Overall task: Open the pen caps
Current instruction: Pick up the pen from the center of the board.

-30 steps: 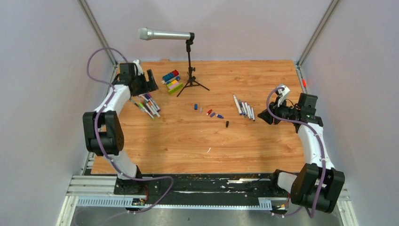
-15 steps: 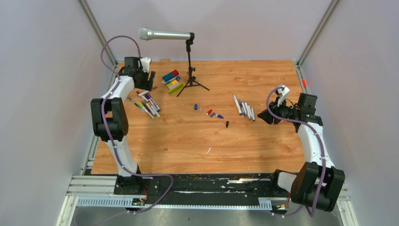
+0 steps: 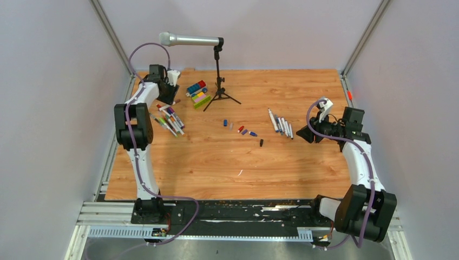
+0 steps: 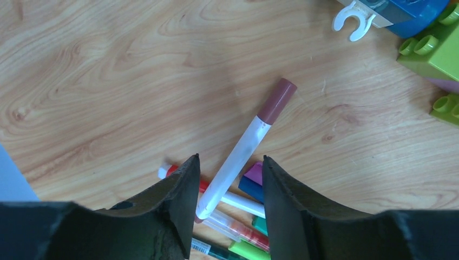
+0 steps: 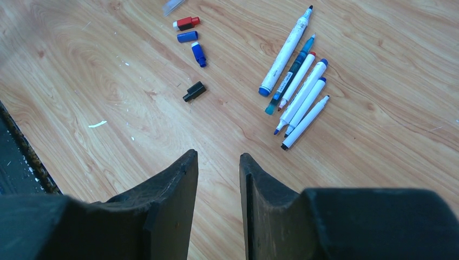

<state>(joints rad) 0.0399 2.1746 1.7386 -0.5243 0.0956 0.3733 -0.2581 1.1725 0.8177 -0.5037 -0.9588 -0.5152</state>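
Pick step: straddling barrel of brown-capped pen (image 4: 251, 135) with left gripper (image 4: 229, 165), jaws apart, no grip yet; far left, at edge of capped pens pile (image 3: 169, 120). On right, right gripper (image 5: 217, 160) slightly parted, empty, near uncapped pens (image 5: 300, 103). Next: clamp barrel, lift, present brown cap (image 4: 277, 101) rightward.

White arms (image 3: 142, 170) with black joints (image 3: 131, 125), looping purple cables (image 3: 142, 47), apparently matte-black fingers (image 4: 173, 200).
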